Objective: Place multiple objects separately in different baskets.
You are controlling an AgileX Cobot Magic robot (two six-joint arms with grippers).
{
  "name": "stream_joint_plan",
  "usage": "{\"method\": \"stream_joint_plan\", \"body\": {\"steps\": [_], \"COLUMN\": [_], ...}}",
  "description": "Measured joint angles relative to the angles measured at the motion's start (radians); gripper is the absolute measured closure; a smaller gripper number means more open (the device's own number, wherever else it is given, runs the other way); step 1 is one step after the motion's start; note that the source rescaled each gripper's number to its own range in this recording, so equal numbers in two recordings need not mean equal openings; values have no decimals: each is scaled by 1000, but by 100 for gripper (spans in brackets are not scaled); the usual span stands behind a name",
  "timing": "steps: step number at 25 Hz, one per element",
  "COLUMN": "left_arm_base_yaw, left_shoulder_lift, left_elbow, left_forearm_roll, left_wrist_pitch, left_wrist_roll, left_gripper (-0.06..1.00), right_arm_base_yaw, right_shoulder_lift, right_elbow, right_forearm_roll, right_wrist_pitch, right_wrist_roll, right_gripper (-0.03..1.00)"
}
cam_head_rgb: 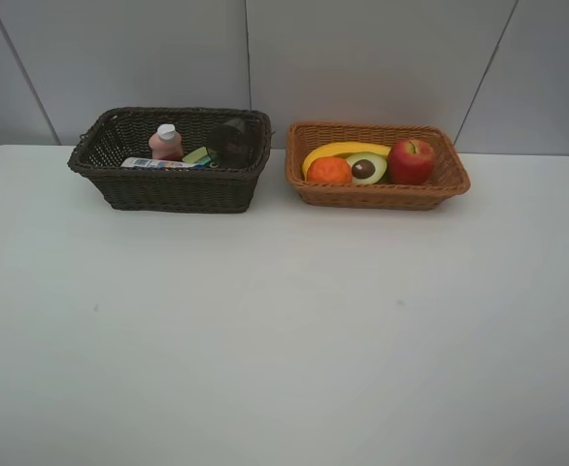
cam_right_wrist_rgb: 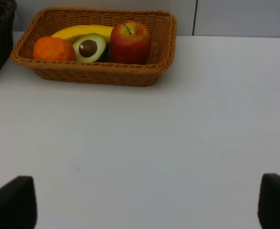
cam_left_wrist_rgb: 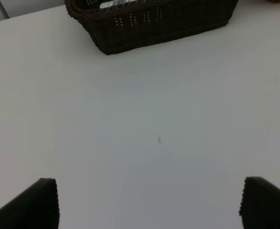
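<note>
Smooth white table bears two rectangular woven baskets.

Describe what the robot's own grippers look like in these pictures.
Only the fingertips show, in the wrist views. The left gripper has two black fingers with blocky, squared ends and a finely ridged edge. The right gripper has matching black fingers, plain and matte. No cables, markings or arm links are visible, and the high view shows no arm at all.
</note>
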Motion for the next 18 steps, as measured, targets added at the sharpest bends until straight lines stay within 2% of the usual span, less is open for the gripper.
{"method": "stream_joint_plan", "body": {"steps": [18], "left_arm_base_yaw": [0], "left_shoulder_lift": [0], "left_elbow": [0], "left_forearm_roll": [0], "left_wrist_pitch": [0], "left_wrist_roll": [1], "left_gripper": [-6], "right_arm_base_yaw": [0], "right_shoulder_lift": [0], "right_elbow": [0], "right_forearm_roll": [0], "right_wrist_pitch": [0], "right_wrist_roll": [0], "right_gripper": [-1]}}
